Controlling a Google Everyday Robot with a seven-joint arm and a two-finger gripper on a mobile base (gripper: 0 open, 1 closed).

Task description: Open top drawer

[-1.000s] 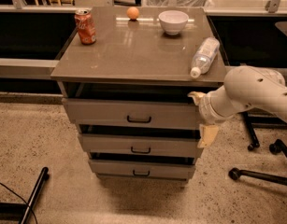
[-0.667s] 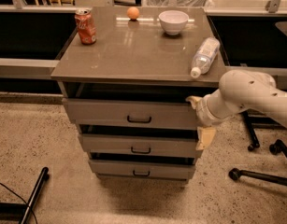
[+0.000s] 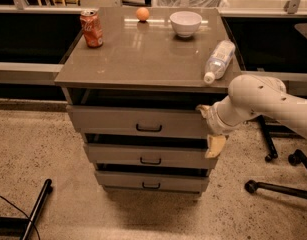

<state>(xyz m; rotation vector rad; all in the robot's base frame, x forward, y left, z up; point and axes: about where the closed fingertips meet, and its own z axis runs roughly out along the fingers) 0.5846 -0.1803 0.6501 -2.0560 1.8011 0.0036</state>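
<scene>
Gripper (image 3: 209, 128) is sitting at the right end of the top drawer (image 3: 118, 120), touching or just beside the front panel's right edge; I am not able to confirm contact. It is wide open and holding nothing. Top drawer is lying directly left of the gripper, under the cabinet top (image 3: 143, 59), its long axis running left-right, straight away from the gripper. Handle (image 3: 149, 128) is lying well to the gripper's left at about the same height, centred on the panel, apart from the gripper. A dark gap is showing above the panel, so I am judging the drawer as barely out, if at all; the task is looking early. The single arm is reaching in from the right. Key relation: the pull is going toward the camera, across the drawer's long axis, while the gripper is standing at the panel's end, not at the handle. Judgement: either it is hooking the side edge to drag the panel forward, or it is needing to shift left to the handle first. An off-centre pull is risking a skewed, jamming drawer. Bottle (image 3: 219, 60) is lying above the gripper near the top's right edge; a jolt could be rolling it off. Lower drawers (image 3: 118, 156) are sitting below and left of the gripper, not the target
</scene>
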